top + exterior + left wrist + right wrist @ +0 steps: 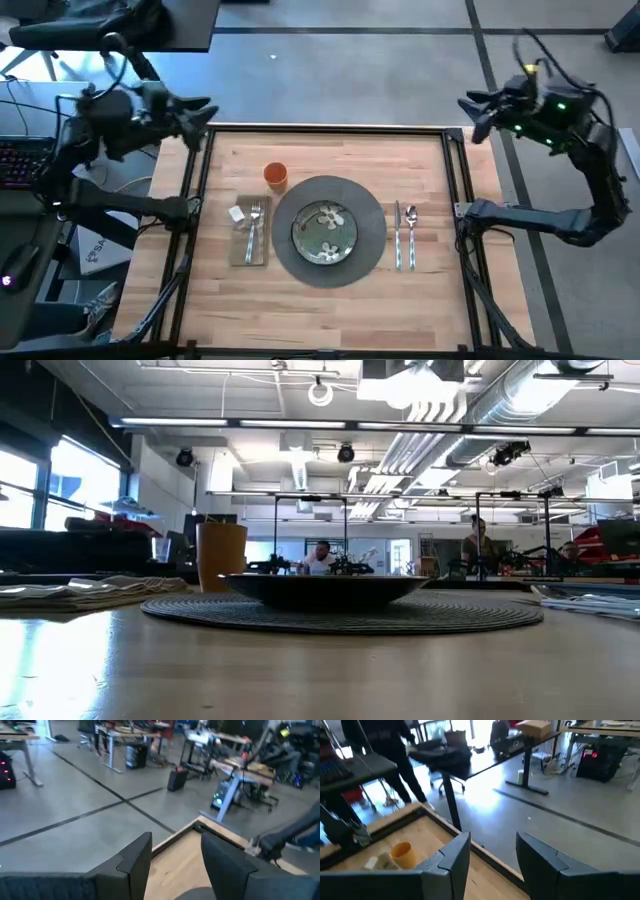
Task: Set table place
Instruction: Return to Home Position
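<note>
On the wooden table (330,305) lies a round dark-grey placemat (372,215) with a green flowered plate (325,231) on its middle. An orange cup (276,176) stands at the mat's far left. Left of the mat a beige napkin (251,246) carries a fork (254,225). Right of the mat lie a knife (398,235) and a spoon (411,232). My left gripper (203,118) hangs open above the table's far left corner, my right gripper (472,112) open above its far right corner. Both hold nothing.
A black metal frame (195,200) edges the table. A grey desk with a keyboard (15,165) stands left of it. In the low view, people sit at benches far behind the table (320,558).
</note>
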`<action>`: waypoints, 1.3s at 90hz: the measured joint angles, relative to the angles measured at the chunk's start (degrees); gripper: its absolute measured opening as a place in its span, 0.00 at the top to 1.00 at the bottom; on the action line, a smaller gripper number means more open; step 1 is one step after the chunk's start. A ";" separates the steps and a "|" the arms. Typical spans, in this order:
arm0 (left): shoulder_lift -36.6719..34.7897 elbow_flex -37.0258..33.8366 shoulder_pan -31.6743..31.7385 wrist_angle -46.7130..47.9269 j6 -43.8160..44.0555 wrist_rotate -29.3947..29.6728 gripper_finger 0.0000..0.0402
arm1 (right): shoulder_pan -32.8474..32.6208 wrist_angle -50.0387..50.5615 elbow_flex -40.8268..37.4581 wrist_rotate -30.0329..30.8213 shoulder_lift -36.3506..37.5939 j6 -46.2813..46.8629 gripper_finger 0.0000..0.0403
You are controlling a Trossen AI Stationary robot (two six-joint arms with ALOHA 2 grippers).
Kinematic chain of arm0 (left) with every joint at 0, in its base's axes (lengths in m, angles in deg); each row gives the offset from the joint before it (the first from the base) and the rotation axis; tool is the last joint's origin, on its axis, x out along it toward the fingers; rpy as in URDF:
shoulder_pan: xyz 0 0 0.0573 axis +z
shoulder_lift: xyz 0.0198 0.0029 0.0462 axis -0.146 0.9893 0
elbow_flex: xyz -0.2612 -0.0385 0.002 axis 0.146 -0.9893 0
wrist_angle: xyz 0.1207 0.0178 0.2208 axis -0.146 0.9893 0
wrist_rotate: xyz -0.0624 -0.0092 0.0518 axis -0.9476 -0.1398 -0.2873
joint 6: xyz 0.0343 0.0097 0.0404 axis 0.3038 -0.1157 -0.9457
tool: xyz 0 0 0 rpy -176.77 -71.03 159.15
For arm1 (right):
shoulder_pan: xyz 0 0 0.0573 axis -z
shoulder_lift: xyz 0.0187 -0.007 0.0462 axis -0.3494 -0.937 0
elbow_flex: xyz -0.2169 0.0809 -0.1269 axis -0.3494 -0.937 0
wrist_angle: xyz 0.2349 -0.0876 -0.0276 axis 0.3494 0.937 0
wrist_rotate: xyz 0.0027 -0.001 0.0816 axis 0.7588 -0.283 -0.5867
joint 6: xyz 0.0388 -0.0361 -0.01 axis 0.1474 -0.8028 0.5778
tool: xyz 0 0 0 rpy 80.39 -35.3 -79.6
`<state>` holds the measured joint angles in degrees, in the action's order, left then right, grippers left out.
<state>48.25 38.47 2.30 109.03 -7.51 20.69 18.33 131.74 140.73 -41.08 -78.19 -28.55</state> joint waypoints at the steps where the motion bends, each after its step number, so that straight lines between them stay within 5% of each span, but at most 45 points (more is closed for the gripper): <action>1: -0.36 -0.65 -0.16 0.01 0.32 0.40 0.62 | 0.00 0.07 0.01 -0.03 0.16 0.38 0.66; 13: -3.89 -10.84 -1.33 -3.39 3.17 1.77 0.62 | -0.53 0.58 0.01 -2.47 0.41 3.84 0.66; 30: -9.06 -27.47 -1.87 -26.20 2.67 -1.80 0.62 | -4.22 -1.63 0.01 -2.90 -2.13 6.97 0.66; 42: -12.52 -34.49 -1.87 -30.27 5.49 -3.94 0.62 | -8.90 -6.15 0.01 -1.50 -4.73 8.35 0.66; 86: -21.42 -37.99 -1.85 -21.15 7.16 -6.71 0.62 | -35.89 -9.37 0.01 29.36 -13.35 12.87 0.66; 117: -23.26 -53.36 -2.14 -39.87 15.98 -12.24 0.62 | -47.53 -5.82 0.01 44.89 -15.39 20.89 0.66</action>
<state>24.99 -14.88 0.16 69.16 8.47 8.45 -29.20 125.91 140.74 3.81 -93.58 -7.66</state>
